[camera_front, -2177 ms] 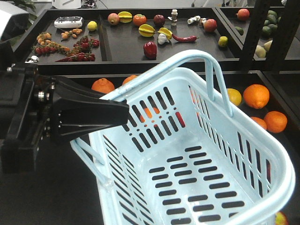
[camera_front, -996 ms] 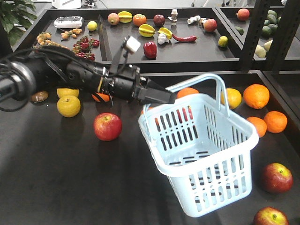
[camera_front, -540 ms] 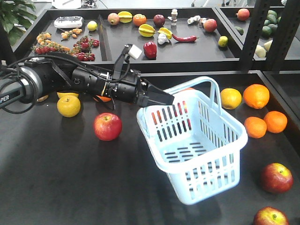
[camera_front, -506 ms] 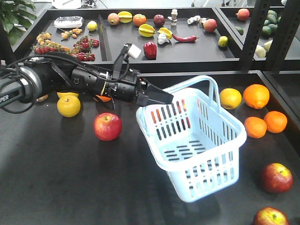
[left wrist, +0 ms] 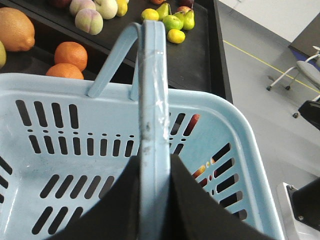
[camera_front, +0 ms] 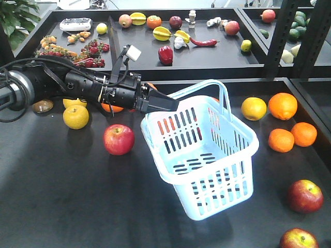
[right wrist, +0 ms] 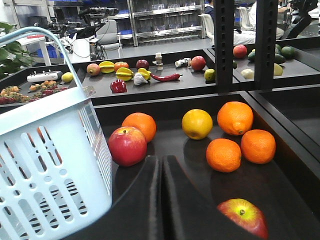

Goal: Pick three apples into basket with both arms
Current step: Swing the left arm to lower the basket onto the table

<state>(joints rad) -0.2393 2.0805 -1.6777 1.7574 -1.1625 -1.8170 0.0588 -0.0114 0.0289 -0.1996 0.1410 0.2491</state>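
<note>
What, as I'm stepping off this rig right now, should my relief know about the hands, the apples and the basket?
Left hand: shut on the handle of the basket, holding it tilted.
Right hand: shut, holding nothing.
Apples, all on the table: left apple beside the basket, hidden apple behind it, right apple, and front apple at the frame edge.
Done: basket gripped; no fruit inside.
Left: put three apples in.
</note>
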